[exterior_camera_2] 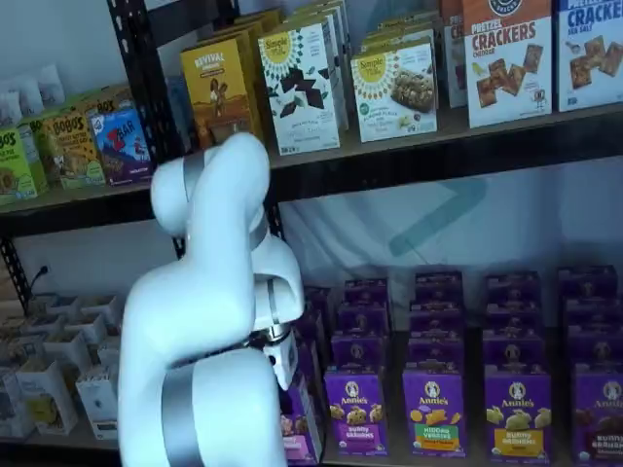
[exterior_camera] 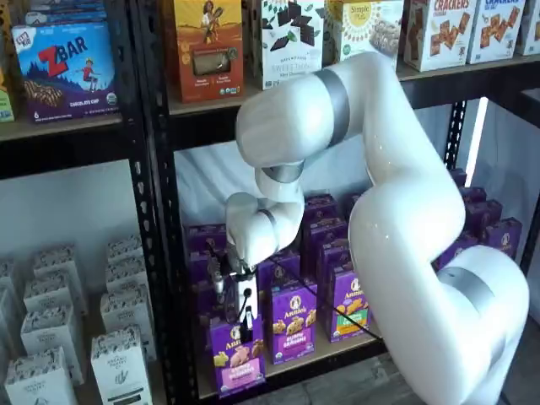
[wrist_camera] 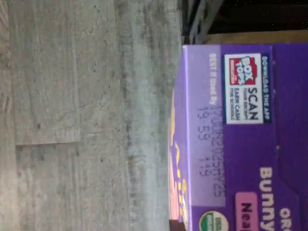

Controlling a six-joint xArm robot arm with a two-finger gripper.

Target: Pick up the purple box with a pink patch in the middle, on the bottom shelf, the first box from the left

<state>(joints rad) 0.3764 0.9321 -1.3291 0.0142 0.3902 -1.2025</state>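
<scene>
The purple box [exterior_camera: 238, 359] with the pink panel and the round rabbit logo hangs at the left end of the bottom shelf [exterior_camera: 291, 364], its lower edge in front of the black rail. My gripper [exterior_camera: 239, 325] comes down onto its top, black fingers closed on it. The wrist view shows the box's top flap [wrist_camera: 250, 144] with a Box Tops label and a strip of its front face, over grey floor [wrist_camera: 72, 120]. In a shelf view the arm hides most of the box [exterior_camera_2: 300, 428]; only a purple and pink edge shows below the white gripper body [exterior_camera_2: 282, 355].
Other purple Annie's boxes [exterior_camera: 293, 321] stand in rows to the right on the same shelf, one with a green panel [exterior_camera: 348, 304]. A black perforated upright [exterior_camera: 156, 253] stands just left of the box. White boxes [exterior_camera: 118, 363] fill the left bay. Snack boxes [exterior_camera_2: 394, 88] line the shelf above.
</scene>
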